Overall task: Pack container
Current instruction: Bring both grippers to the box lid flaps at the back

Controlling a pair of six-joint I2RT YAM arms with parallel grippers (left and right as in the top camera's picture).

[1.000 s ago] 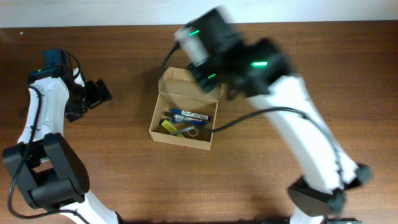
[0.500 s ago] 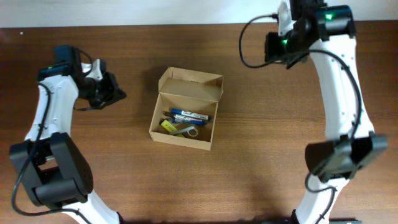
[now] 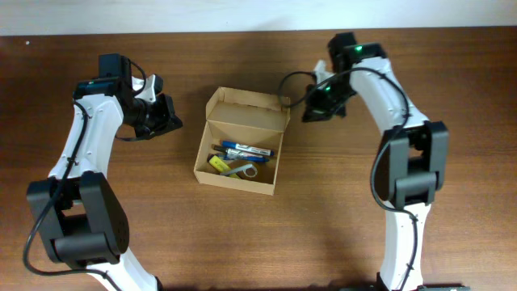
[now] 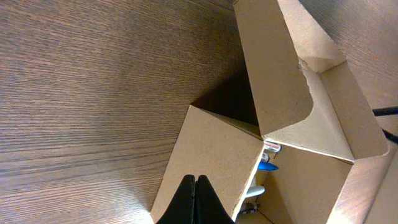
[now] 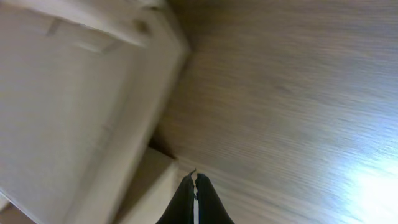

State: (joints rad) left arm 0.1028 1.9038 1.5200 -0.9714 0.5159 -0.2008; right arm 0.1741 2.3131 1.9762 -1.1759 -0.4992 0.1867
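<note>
The box [image 3: 234,179] has its raised lid [image 3: 246,109] lying crosswise between the left gripper [image 3: 168,121] and the right gripper [image 3: 310,113], the right nearer, both jaws pressed together.

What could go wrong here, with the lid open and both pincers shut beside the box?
1. Nothing braces the cardboard box. A push from the right pincer on the open flap lid may slide or tip the box instead of folding the lid.
2. The left pincer is shut too. Closed tips can only nudge, and could slip off a cardboard edge or dent a wall.
3. The pens inside might catch the lid if any sits high; their height is unclear.
</note>
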